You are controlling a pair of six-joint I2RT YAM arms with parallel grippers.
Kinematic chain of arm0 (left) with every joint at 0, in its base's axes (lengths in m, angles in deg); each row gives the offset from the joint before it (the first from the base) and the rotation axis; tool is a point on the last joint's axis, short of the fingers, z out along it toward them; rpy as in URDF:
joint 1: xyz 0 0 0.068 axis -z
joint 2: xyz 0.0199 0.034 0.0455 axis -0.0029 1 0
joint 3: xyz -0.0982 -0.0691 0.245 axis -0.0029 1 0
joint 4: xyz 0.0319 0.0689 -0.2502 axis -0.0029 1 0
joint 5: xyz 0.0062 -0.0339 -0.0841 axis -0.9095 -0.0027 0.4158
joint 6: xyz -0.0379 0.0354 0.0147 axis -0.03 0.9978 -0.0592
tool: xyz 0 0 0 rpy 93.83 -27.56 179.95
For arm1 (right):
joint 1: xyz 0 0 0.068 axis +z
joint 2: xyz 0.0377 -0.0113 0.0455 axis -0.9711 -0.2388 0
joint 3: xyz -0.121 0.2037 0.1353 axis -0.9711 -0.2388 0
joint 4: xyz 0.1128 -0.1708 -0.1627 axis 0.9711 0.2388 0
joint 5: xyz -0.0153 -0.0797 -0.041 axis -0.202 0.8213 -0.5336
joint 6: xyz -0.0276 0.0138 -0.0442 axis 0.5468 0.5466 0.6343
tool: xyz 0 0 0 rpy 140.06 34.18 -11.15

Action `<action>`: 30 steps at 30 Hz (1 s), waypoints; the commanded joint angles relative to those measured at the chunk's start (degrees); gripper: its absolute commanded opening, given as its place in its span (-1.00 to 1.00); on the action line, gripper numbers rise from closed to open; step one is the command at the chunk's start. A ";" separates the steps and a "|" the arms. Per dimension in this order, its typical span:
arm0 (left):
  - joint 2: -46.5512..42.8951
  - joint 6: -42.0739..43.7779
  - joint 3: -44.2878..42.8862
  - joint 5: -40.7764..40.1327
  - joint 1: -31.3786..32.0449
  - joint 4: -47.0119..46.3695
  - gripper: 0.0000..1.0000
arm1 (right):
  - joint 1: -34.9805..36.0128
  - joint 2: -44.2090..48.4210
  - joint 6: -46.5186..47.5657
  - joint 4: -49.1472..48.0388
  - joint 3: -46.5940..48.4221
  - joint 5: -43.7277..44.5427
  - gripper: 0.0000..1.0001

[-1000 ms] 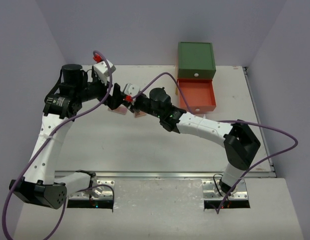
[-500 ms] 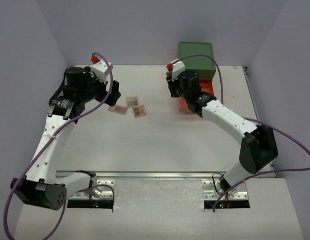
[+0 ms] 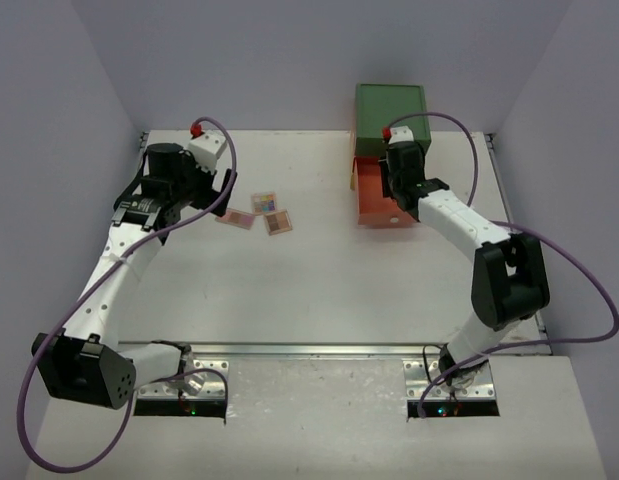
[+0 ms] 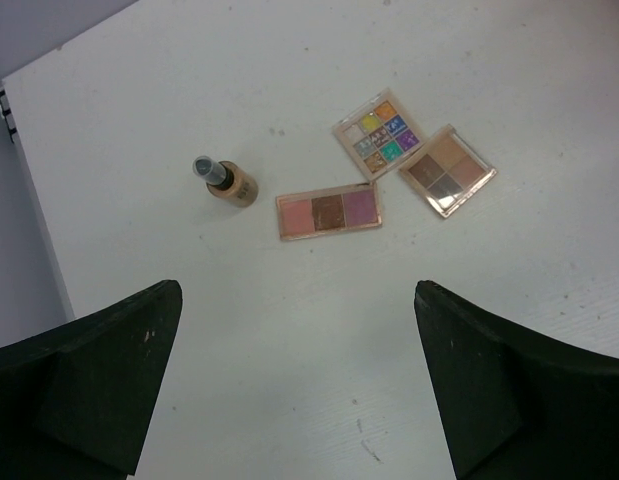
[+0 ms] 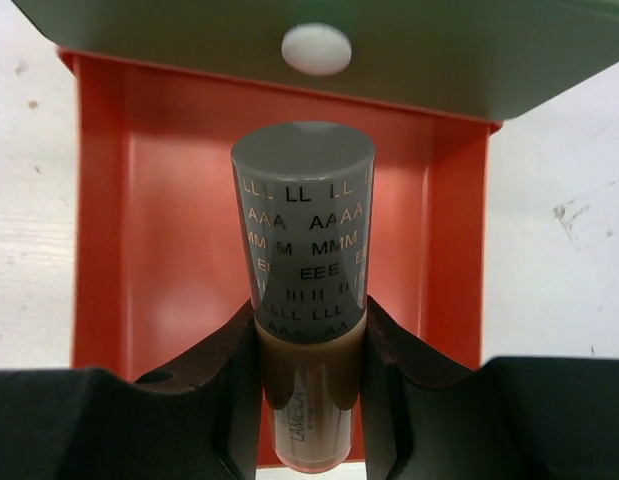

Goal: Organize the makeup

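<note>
Three flat makeup palettes lie together on the white table: a pink one [image 4: 329,210], a multicoloured one [image 4: 377,133] and a brown one [image 4: 447,171]; from above they show as a cluster [image 3: 264,212]. To their left stands a small amber bottle [image 4: 229,182] with a dark cap. My left gripper [image 4: 299,390] hangs open above bare table, short of them, holding nothing. My right gripper [image 5: 311,335] is shut on a brown bottle [image 5: 304,230] with a grey lettered cap, held over the open orange drawer [image 5: 139,200].
The drawer chest [image 3: 391,118] stands at the back right with a green top. Its orange drawer [image 3: 374,205] is pulled out towards the arms, and a white knob [image 5: 316,48] shows on the green drawer above. Purple walls close the back and both sides.
My right arm has swung from beside the palettes across to the orange drawer, carrying the bottle. The left gripper has opened fully and drawn back to the left.
</note>
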 commanded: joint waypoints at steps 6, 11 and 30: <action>1.69 2.85 2.11 -4.56 -2.38 -6.15 1.00 | -0.43 -6.13 -3.56 -1.25 4.68 1.53 -0.58; 5.95 3.88 3.18 -3.86 -4.92 -9.37 1.00 | -0.35 -6.50 -3.34 -0.55 3.97 2.85 0.03; 31.61 2.47 -6.39 -10.74 -5.81 -15.02 0.78 | -0.40 3.77 1.59 -1.64 0.72 -3.57 0.34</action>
